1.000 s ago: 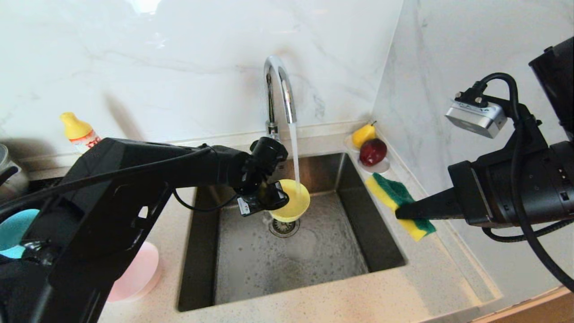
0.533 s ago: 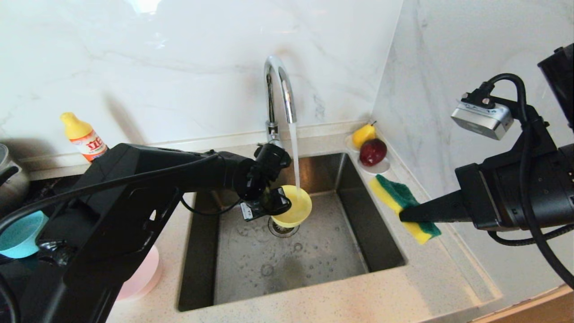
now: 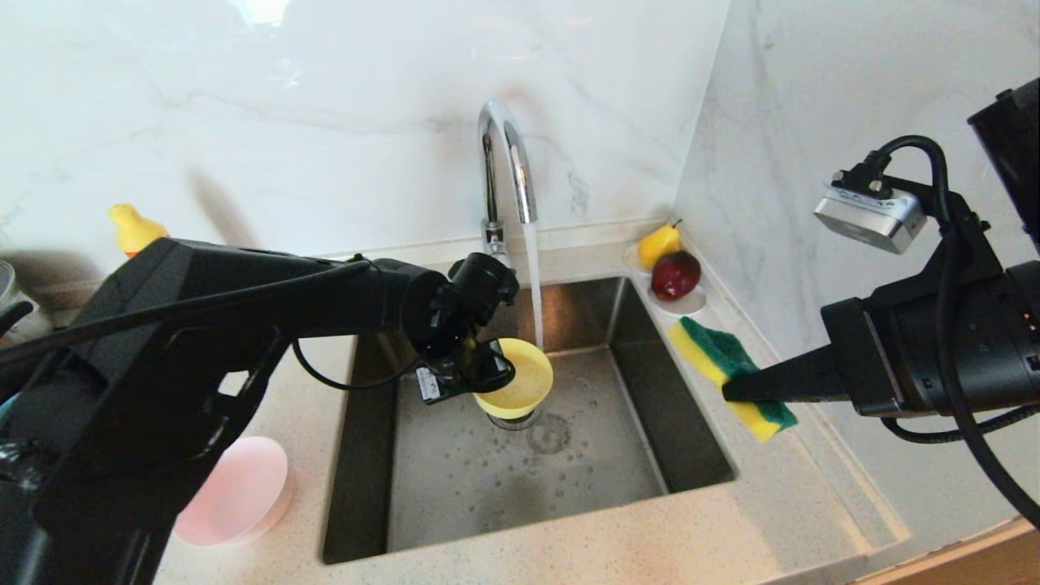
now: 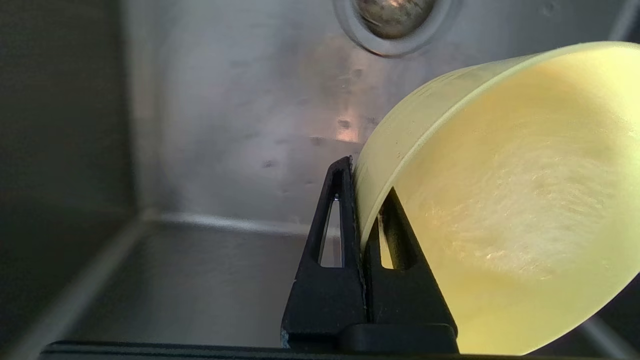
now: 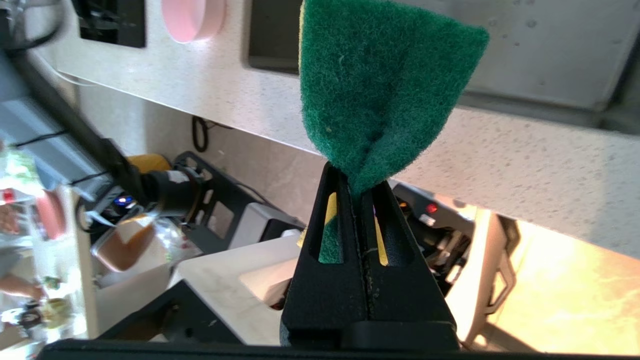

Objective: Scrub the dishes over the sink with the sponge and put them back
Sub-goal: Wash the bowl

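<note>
Yellow bowl (image 3: 520, 378) clamped at rim by left gripper (image 3: 479, 372), rinsed over sink (image 3: 691, 455); sponge (image 3: 731, 374) pinched by right gripper (image 3: 727, 390) over sink's right edge; scrubbing pending; pink bowl (image 3: 236, 491) untouched.

both arms (image 3: 244, 301) are matte black with looping black cables; a silver camera box (image 3: 869, 219) tops the right wrist.

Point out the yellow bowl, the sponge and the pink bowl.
yellow bowl (image 3: 524, 380), head view, inner face.
sponge (image 3: 719, 351), head view, green scouring face.
pink bowl (image 3: 240, 491), head view, upturned base.
</note>
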You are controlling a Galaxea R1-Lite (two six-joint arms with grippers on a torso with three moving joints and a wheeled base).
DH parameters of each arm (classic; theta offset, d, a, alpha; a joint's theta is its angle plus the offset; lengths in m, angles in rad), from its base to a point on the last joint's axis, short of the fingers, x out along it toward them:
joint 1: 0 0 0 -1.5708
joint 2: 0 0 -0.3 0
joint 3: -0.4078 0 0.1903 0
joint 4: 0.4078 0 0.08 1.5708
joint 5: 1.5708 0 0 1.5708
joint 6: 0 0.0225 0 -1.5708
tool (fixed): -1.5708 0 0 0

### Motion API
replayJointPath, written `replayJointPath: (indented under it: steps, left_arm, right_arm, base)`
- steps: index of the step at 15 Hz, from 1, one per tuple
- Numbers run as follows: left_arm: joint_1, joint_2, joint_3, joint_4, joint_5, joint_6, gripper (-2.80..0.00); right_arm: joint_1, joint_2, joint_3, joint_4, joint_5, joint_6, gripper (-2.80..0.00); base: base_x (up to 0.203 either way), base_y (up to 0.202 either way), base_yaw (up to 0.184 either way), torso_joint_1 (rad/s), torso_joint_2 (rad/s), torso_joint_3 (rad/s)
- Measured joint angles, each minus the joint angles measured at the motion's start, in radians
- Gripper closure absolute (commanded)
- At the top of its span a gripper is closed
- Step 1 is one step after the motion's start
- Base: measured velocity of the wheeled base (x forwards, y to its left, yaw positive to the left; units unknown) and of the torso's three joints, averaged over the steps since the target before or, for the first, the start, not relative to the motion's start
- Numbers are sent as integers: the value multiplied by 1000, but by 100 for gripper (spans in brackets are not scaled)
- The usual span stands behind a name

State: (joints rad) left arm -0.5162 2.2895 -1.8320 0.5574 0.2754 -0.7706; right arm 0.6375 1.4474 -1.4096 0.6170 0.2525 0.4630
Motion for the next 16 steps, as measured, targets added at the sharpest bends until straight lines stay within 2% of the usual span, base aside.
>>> replayJointPath:
  steps: [3,6,8,11,14,16]
  left_arm:
    - [14,-110,66,-2,147,37,0]
    - [46,-234,124,-63,257,138,0]
    - [69,-311,197,-176,304,229,0]
    - [104,-413,347,-435,310,390,0]
    - [143,-476,506,-795,308,595,0]
    - [165,-497,577,-1025,301,698,0]
  right_arm:
    - [-11,13,-9,-1,1,-6,0]
    - [-13,21,8,0,3,4,0]
    - [-14,25,21,1,2,5,0]
    - [-14,26,18,3,2,7,0]
    - [-14,32,17,6,3,8,0]
    - [-14,31,22,7,3,7,0]
  base:
    - [0,0,0,0,0,0]
    - [0,0,0,0,0,0]
    - [0,0,0,0,0,0]
    - [0,0,0,0,0,0]
    - [0,0,0,0,0,0]
    - [0,0,0,0,0,0]
